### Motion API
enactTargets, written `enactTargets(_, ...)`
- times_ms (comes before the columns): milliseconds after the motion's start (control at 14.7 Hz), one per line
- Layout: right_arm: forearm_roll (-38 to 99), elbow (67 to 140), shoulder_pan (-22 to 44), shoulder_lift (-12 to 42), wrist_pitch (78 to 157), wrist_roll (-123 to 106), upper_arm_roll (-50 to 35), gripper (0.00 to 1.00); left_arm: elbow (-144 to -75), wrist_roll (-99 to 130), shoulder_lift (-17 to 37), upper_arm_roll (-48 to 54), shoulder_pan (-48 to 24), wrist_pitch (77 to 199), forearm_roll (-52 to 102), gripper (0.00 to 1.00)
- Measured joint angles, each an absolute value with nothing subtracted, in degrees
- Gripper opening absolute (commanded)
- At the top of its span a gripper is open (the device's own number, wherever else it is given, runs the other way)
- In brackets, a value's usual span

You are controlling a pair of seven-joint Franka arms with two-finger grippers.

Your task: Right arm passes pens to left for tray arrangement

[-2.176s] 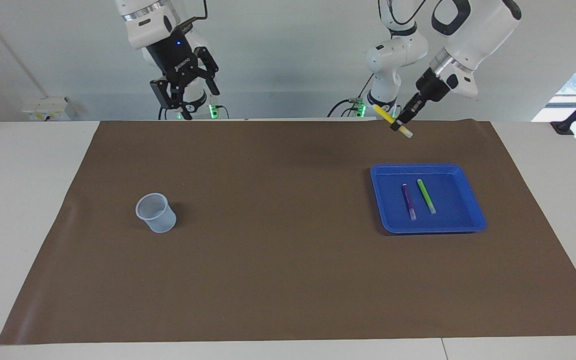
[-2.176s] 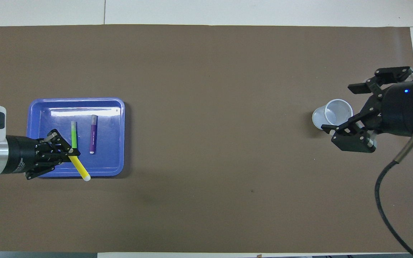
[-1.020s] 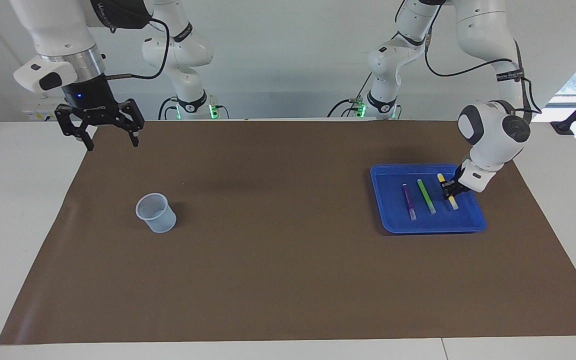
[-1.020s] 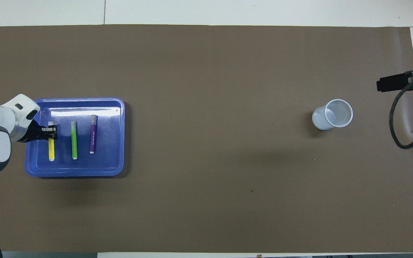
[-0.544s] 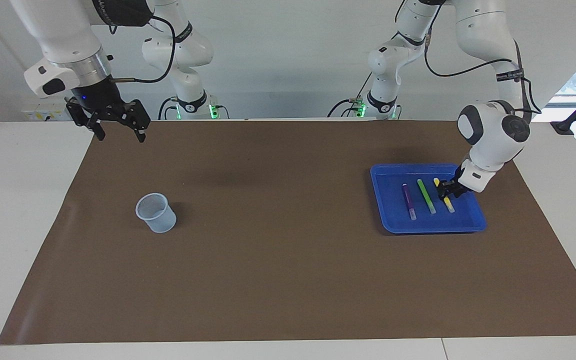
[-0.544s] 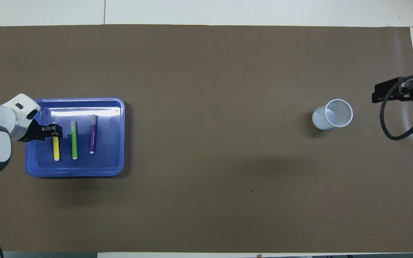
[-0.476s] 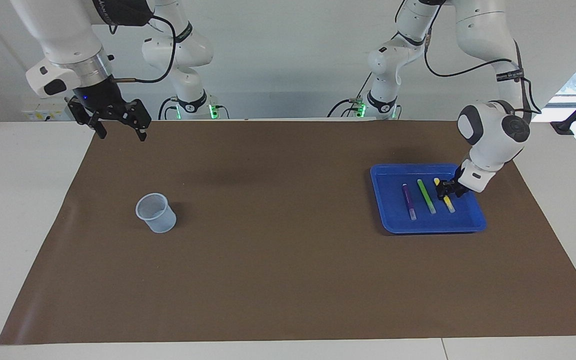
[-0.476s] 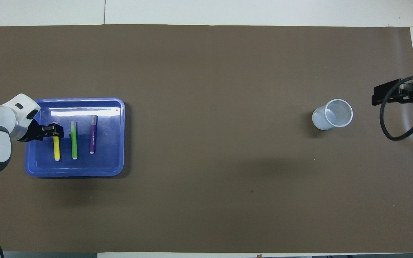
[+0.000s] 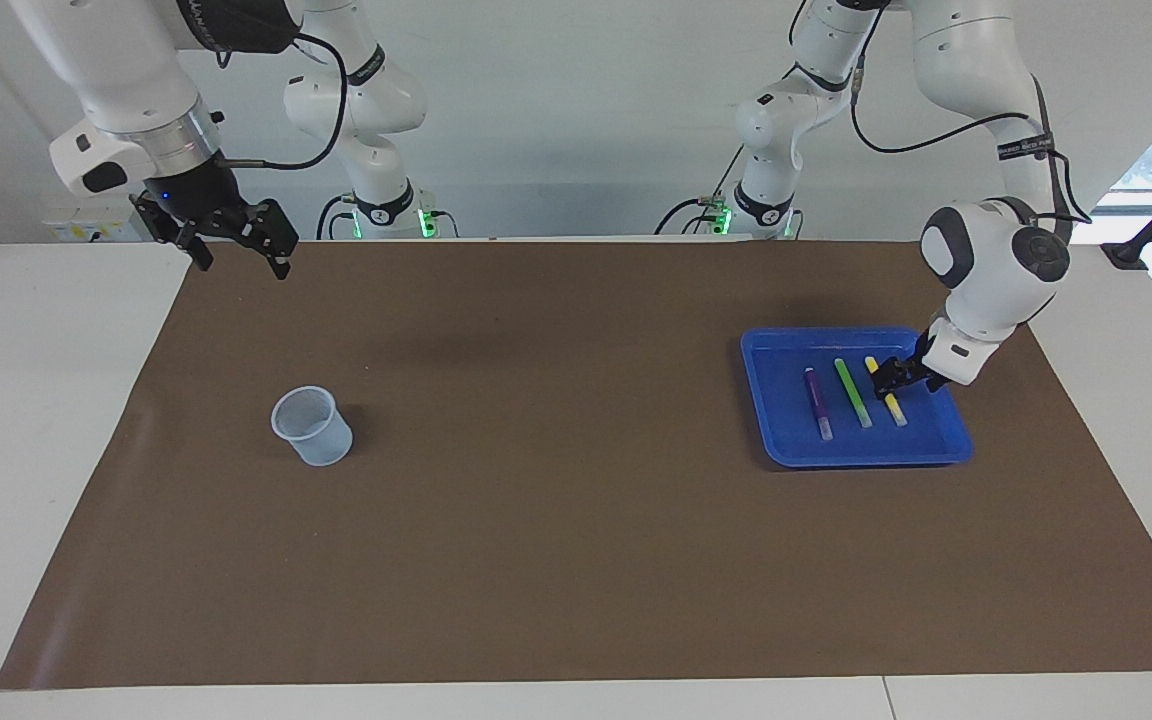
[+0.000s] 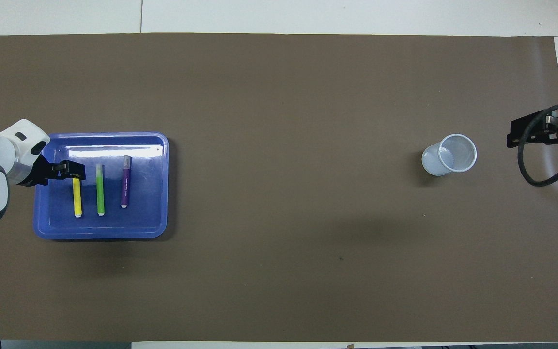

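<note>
Three pens (image 9: 855, 392) are laid side by side in the tray (image 9: 776, 440). The left gripper (image 9: 886, 380), fingers parted, is held just over the yellow pen (image 10: 77, 197). The right gripper (image 9: 239, 252), fingers spread, is raised well apart from the tray.

Three pens (image 9: 854, 393) lay side by side in the blue tray (image 9: 786, 440). The left gripper (image 9: 888, 378) hung over the yellow one, fingers parted.

obstacles: cup (image 9: 312, 426), tray (image 9: 786, 450) | mat (image 9: 556, 400) between: open
</note>
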State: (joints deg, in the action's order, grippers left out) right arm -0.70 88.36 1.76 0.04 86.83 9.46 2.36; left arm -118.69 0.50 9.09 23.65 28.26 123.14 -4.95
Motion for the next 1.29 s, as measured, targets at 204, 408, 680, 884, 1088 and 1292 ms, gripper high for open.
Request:
enactTargets(204, -0.7, 88.4, 1.3, -0.1, 85.8, 9.5, 2.4, 1.0, -111.4, 3.1, 8.5, 23.9, 25.0, 113.7, -4.9, 1.0)
enactTargets(408, -0.7, 88.6, 1.1, -0.2, 85.7, 9.5, 2.3, 1.0, -105.3, 6.8, 7.2, 24.1, 22.1, 104.9, -4.9, 1.0)
enactTargets(680, -0.7, 88.6, 1.1, -0.3, 85.7, 9.5, 2.1, 1.0, -102.9, 7.5, 1.1, 24.1, 20.0, 96.9, -4.2, 1.0)
enactTargets(884, -0.7, 88.6, 1.1, -0.3, 85.7, 9.5, 1.5, 1.0, -102.7, 7.6, -3.7, 19.5, 13.5, 90.2, -3.0, 1.0)
enactTargets(1088, -0.7, 88.6, 1.2, -0.3, 85.7, 9.1, 1.1, 1.0, -101.4, 7.7, -5.9, 5.9, -0.6, 82.7, -1.7, 1.0)
enactTargets(1292, -0.7, 88.6, 1.2, -0.3, 85.7, 9.0, 1.1, 1.0, -100.0, 7.7, -5.9, -7.0, -12.3, 81.4, -0.4, 1.0)
